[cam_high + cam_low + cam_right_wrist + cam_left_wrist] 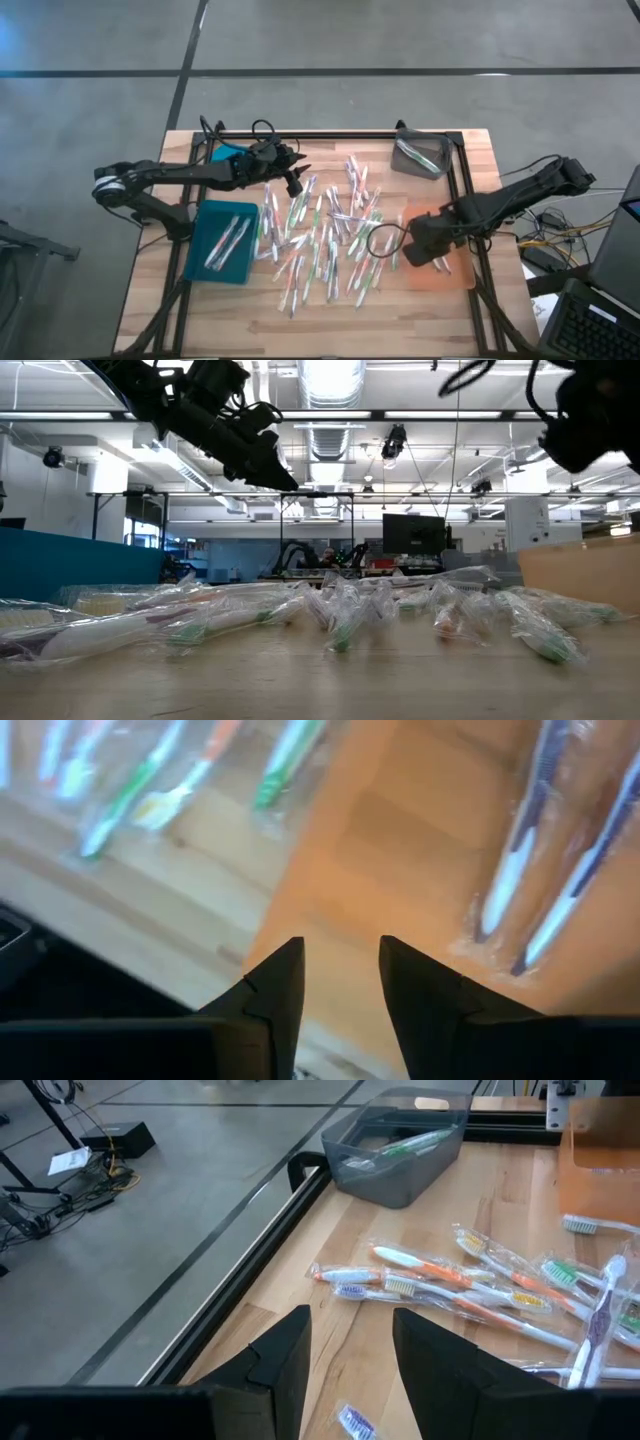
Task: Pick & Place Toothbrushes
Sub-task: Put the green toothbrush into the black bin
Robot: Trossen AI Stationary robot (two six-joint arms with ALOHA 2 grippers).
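Looking down on the table [150, 300], we see the toothbrushes [325, 235] strewn in a loose heap across its middle, each in a clear wrapper, with green, pink and orange parts showing. To the left of the heap sits a teal tray [222, 240] with a few brushes in it; at the far right corner is a grey tray [420, 158] holding at least one green brush; at the near right lies an orange tray [440, 262].

We find the left gripper [291, 170] held above the table at the far left edge of the heap, just beyond the teal tray. In its wrist view the fingers [285, 1365] stand apart with bare wood between them and nothing held; wrapped brushes lie ahead of it and the grey tray farther off.

We find the right gripper [420, 245] over the orange tray, at its edge nearest the heap. Its fingers [280, 985] are parted with a gap and nothing between them; the orange floor shows below, with two wrapped brushes lying in that tray to one side.

From table height both arms hang clear above the heap.
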